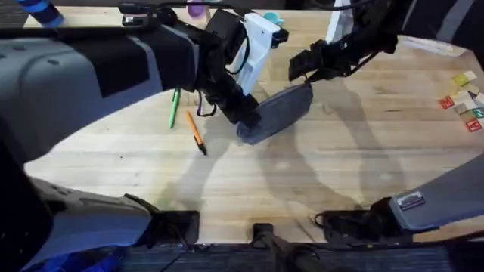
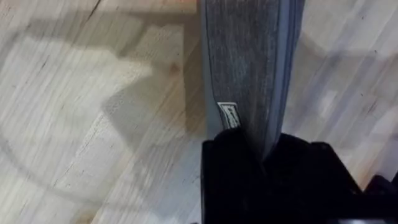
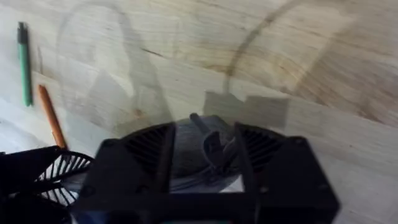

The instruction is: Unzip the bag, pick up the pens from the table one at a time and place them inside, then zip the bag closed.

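Unzipping in hand: left gripper (image 2: pixel 264 163) clamps one end of the bag (image 1: pixel 277 112), right gripper (image 1: pixel 308 74) closing on the opposite end's zipper pull, pens (image 1: pixel 196 132) lying beside the bag untouched; next, draw the zipper along.

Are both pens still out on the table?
Yes: the green pen and the orange pen lie on the table beside the bag.

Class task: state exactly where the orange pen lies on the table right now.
In the overhead view, the orange pen lies left of the grey bag, just right of the green pen.
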Controlling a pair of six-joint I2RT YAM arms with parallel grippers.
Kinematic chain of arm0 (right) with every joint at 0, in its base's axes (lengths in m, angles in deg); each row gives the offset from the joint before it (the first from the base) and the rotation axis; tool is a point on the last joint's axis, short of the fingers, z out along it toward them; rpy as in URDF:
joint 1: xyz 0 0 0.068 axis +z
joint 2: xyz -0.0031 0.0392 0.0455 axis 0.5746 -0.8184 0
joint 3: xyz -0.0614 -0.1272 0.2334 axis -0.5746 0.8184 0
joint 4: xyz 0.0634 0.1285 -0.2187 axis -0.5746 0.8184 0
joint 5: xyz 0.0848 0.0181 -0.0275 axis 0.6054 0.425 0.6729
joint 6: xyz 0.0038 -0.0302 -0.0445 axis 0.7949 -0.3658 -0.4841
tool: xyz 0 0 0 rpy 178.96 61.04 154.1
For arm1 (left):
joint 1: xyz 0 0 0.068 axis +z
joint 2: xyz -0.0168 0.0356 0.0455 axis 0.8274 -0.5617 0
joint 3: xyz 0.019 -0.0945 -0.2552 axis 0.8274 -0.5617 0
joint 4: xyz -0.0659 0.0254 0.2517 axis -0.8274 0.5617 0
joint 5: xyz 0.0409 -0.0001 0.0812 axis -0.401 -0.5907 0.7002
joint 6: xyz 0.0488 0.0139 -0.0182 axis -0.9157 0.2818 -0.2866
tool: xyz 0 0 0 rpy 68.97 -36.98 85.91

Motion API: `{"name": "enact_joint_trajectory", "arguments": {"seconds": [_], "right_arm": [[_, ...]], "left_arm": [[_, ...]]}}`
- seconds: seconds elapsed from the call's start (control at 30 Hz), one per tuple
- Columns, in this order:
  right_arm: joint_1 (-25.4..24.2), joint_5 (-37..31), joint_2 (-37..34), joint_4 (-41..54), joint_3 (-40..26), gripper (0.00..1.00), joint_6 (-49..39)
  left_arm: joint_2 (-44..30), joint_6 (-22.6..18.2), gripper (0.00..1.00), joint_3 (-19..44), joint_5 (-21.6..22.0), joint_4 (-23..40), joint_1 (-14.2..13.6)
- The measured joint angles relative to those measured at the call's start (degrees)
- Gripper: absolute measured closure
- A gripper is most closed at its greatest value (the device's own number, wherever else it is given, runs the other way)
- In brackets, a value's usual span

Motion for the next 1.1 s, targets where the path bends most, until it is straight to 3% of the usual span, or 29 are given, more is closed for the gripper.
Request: {"name": "enact_joint_trajectory", "arguments": {"seconds": [0.2,0.6,1.1], "right_arm": [[0.00,0.00,0.01,-0.09,0.00,0.950,0.16],[0.00,0.46,0.09,3.98,-0.79,0.971,0.20],[1.66,3.15,11.88,6.62,-0.87,0.969,0.20]], "left_arm": [[0.00,0.00,0.958,0.00,-0.01,0.00,0.00],[0.00,0.00,0.958,0.00,0.02,-0.31,0.00],[0.00,0.00,0.957,0.00,0.46,-0.98,0.13]]}}
